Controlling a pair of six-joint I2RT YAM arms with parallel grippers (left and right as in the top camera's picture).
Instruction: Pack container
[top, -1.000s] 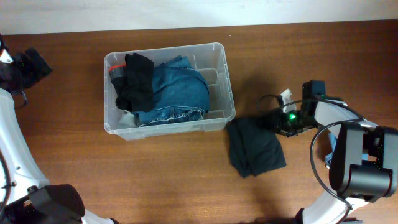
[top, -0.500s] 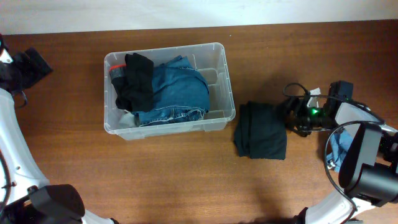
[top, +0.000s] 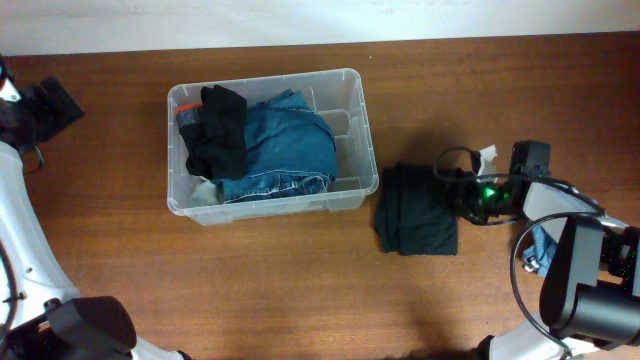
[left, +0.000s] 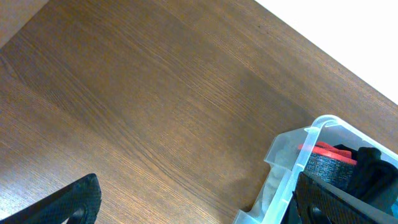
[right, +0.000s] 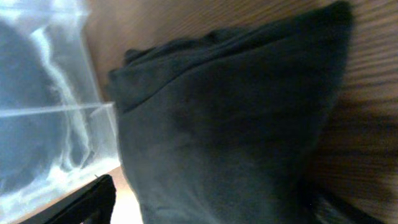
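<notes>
Leftward my right gripper (top: 458, 192) has edged, fingers spread at the folded dark cloth (top: 417, 222) on the brown wooden table (top: 250, 290) below a white wall (top: 300, 15), beside the clear rectangular plastic container (top: 345, 195) lying left-right, mouth up; left gripper (left: 196, 186) spread too.

the folded garment (top: 418, 222) lies on the table (top: 300, 280) just right of the container (top: 368, 150), jeans (top: 285, 150) inside it
</notes>
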